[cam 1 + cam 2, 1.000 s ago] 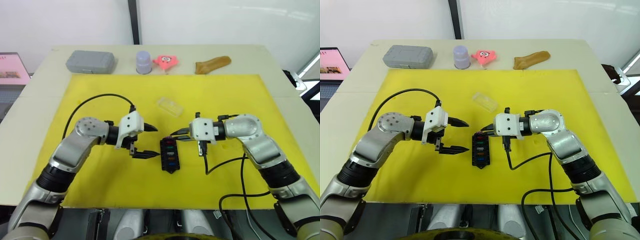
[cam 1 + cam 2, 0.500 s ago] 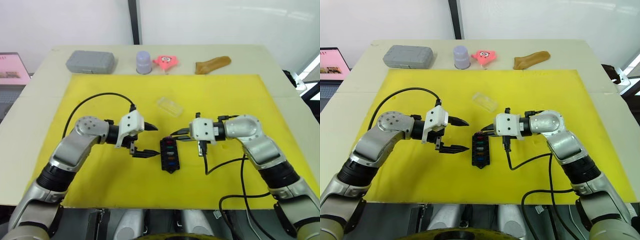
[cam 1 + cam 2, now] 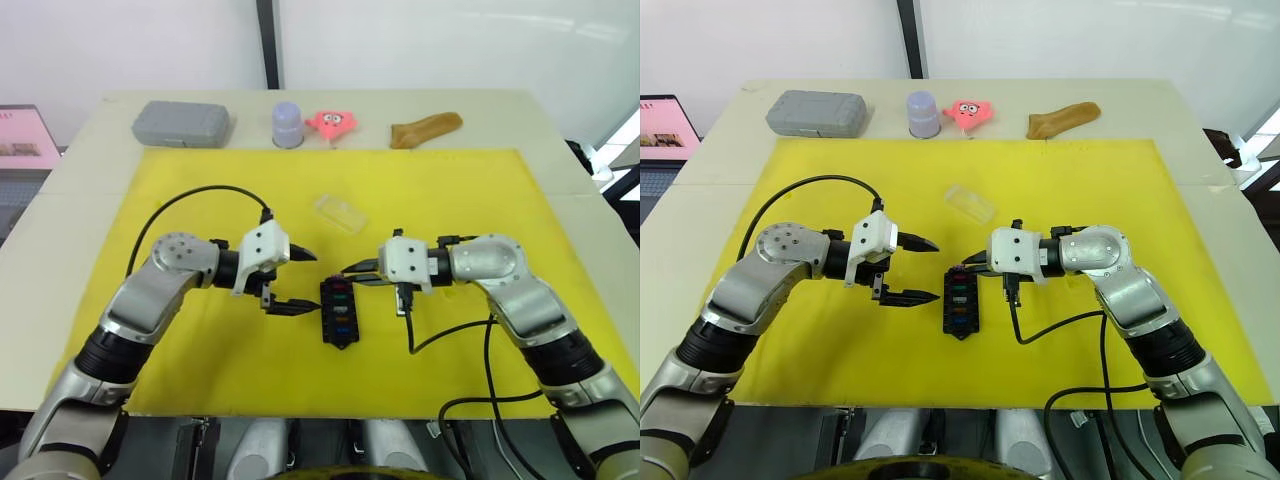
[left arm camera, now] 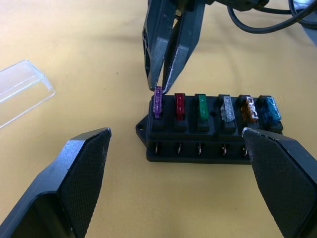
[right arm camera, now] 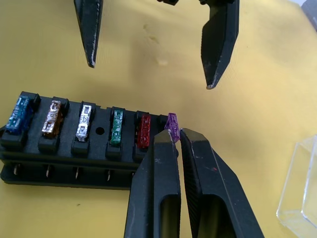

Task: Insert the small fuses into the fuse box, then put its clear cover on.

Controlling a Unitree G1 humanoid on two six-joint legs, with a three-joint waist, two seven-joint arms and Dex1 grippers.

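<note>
Fuse box lies flat on the yellow mat, between the two grippers and just ahead of each one's fingertips. Five of the small fuses sit seated in their slots: red, green, grey, amber, blue. The sixth, the purple fuse, stands in the end slot nearest the right gripper, a little higher than its neighbours, so I judge it not fully pressed home. Right gripper's fingers are pressed together at the purple fuse's top edge; whether they pinch it or merely touch it cannot be told. Left gripper hovers spread wide, empty, its tips just beside the box's opposite long side and not touching it. Progress, as judged: insertion nearly done, last fuse to seat; cover step not begun. Clear cover rests on the mat beyond the right gripper's tips, apart from the box, unobstructed. Open room: bare mat all round the box and the cover, with the mat's edges well away from both grippers. Grey case, lilac cup, pink toy and tan object sit far off along the table's back edge, out of the working path.
</note>
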